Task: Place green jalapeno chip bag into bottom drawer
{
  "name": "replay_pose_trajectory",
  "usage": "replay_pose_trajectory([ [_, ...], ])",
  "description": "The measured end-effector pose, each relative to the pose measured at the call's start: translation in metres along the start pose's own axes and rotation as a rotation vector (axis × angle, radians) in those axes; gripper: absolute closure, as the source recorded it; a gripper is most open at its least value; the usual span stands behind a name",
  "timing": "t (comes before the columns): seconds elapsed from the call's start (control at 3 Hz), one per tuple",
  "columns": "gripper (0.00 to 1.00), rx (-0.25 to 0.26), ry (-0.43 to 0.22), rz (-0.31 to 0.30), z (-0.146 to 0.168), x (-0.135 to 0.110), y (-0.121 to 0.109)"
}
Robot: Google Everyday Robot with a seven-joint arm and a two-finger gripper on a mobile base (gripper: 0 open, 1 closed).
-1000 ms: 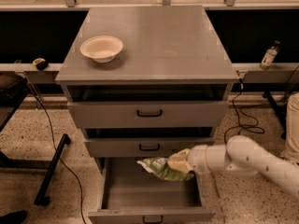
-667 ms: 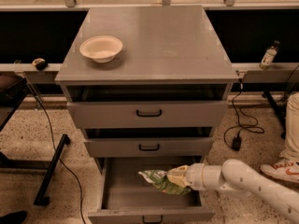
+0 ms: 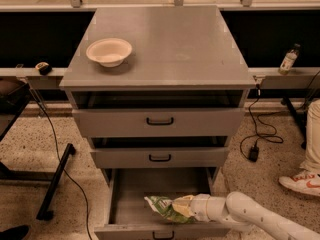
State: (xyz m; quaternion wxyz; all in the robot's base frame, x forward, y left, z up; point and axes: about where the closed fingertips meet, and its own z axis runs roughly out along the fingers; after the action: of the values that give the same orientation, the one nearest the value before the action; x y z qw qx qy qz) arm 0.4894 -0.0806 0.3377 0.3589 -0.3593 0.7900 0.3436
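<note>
My claw (image 3: 187, 207), seemingly clamping the green jalapeno chip bag (image 3: 161, 205), is hanging at 6 o'clock inside the bottom drawer (image 3: 131, 188); lowering before releasing.

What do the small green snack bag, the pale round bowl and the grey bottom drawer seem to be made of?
The green crinkly chip bag, held by the gripper in the open grey bottom drawer: thin foil or plastic film, creased and shiny. The pale round bowl: probably paper or foam, matte. The drawer: likely painted metal, flat dull panels.
</note>
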Motion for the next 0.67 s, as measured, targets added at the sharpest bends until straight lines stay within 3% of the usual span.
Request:
replay_pose_trajectory([
  [0.33,1.0,-0.021,-0.012,0.018,0.022,0.02,-0.003],
  [0.67,0.82,-0.038,-0.018,0.029,0.039,0.028,-0.008],
])
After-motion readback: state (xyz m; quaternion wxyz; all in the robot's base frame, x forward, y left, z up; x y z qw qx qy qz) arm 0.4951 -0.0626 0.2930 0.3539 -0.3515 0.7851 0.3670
